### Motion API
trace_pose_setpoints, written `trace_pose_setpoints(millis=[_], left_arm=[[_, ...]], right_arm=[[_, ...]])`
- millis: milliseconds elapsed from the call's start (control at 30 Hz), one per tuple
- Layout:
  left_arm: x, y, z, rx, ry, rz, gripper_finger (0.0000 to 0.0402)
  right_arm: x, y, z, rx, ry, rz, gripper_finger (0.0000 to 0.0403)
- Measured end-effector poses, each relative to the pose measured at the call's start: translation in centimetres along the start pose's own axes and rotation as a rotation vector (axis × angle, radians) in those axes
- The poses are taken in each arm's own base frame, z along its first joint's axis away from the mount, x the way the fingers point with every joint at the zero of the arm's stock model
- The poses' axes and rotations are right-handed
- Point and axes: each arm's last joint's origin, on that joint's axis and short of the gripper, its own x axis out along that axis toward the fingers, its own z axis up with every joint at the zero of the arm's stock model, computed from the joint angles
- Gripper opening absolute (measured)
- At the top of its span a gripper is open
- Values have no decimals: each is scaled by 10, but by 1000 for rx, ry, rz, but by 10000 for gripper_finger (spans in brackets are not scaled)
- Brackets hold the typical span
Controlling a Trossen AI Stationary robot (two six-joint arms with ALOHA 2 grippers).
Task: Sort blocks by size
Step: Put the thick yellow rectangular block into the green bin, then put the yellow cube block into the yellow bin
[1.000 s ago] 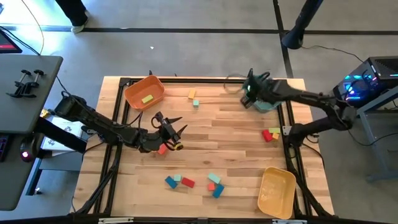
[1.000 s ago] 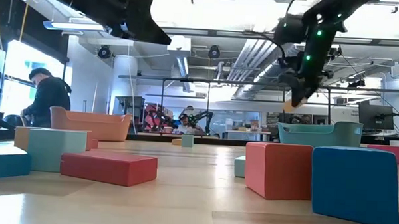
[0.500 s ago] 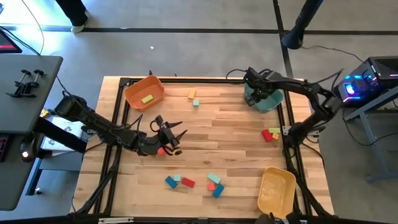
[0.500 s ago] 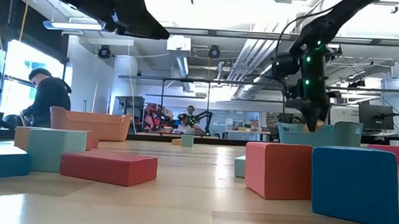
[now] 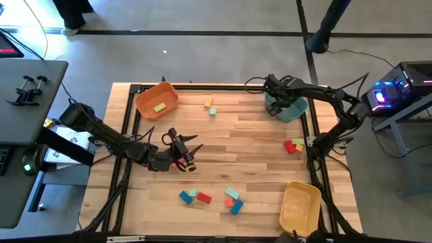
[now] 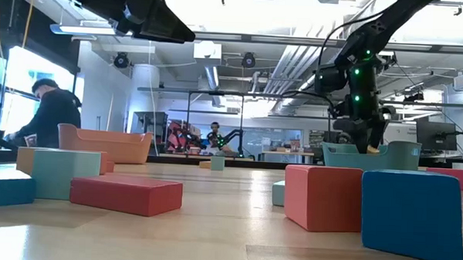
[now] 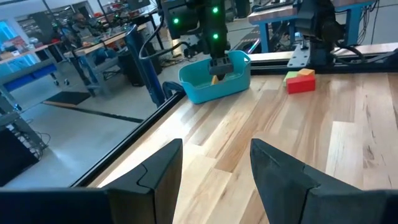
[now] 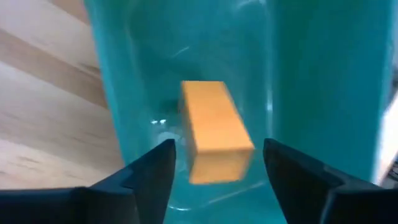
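Observation:
My right gripper [image 5: 275, 102] is open, low inside the teal bin [image 5: 291, 111] at the table's far right. An orange block [image 8: 214, 127] lies in the bin between its fingers, with a gap on each side; it also shows in the left wrist view [image 7: 214, 78]. My left gripper [image 5: 189, 154] is open and empty above the table's left middle, pointing toward the right edge. A red block [image 5: 177, 164] lies on the table right by it. Other blocks lie scattered on the wood.
An orange bin [image 5: 156, 101] at the far left holds a yellow block [image 5: 160, 107]. A yellow bin [image 5: 300, 208] stands at the near right. Block clusters lie near the front [image 5: 194, 197] [image 5: 233, 200], at the right [image 5: 292, 146] and at the far middle [image 5: 210, 105].
My right gripper has gone down into the teal bin with the orange block, which was held above the rim and now lies inside. My left gripper has shifted a little toward the table's near edge.

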Motion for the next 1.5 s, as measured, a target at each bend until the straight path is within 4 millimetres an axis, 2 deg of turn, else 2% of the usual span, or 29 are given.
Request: trace_pose_setpoints(millis=[233,500,667,767,933,1100,1200,1367,1500], left_arm=[[0,0,0,-9,0,0,174],[0,0,0,-8,0,0,174],[0,0,0,-5,1,2,174],[0,0,0,1,1,2,174],[0,0,0,0,1,2,174],[0,0,0,1,1,2,174],[0,0,0,1,1,1,174],[0,-1,0,2,3,-32,174],[1,-1,0,2,3,-44,174]], right_arm=[[-34,-1,-18,7,-83,-65,252],[-83,10,-58,-11,-218,-64,253],[-97,25,-80,-54,-231,-43,254],[-100,33,-92,-142,-172,-5,254],[-103,38,-112,-303,21,106,254],[-103,42,-121,-429,98,178,254],[-88,46,-131,-476,186,205,254],[-50,47,-152,-503,286,127,254],[-38,53,-153,-515,262,82,254]])
